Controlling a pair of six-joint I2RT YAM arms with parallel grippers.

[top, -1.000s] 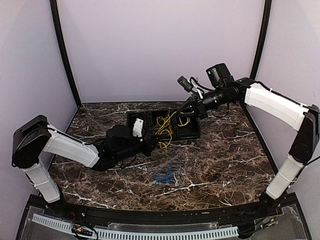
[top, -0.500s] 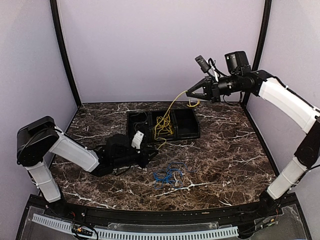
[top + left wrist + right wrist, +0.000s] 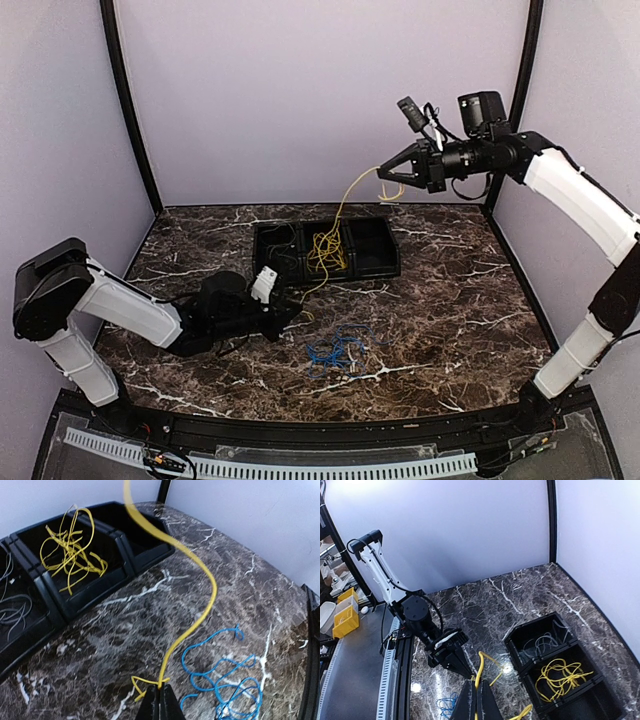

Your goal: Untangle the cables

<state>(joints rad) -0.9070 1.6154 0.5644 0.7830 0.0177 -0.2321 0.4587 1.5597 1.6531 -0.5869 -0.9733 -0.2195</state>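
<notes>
- The right gripper is raised high above the tray, beyond its far right corner. Its fingers are pinched together on one end of a single yellow cable.
- The left gripper sits low over the table, on the near side of the tray off its left front corner. Its jaws are clamped tight on the other end of the same cable, and a short yellow tail sticks out beside the fingertips.
- Between the two grippers the yellow cable runs as one long strand. It drops from the right gripper in a curve, passes over the tray's middle compartment in the top view, and comes down to the left gripper in front of the tray.
- Whether the strand touches anything in the tray cannot be told.
- A yellow bundle of looped wires lies in the tray's middle compartment.
- Thin grey wires lie in the tray's left compartment.
- The blue cables lie loose in a tangle on the table. They are on the near side of the tray and apart from it, and near the left gripper's tips on the right. Neither gripper touches them.
</notes>
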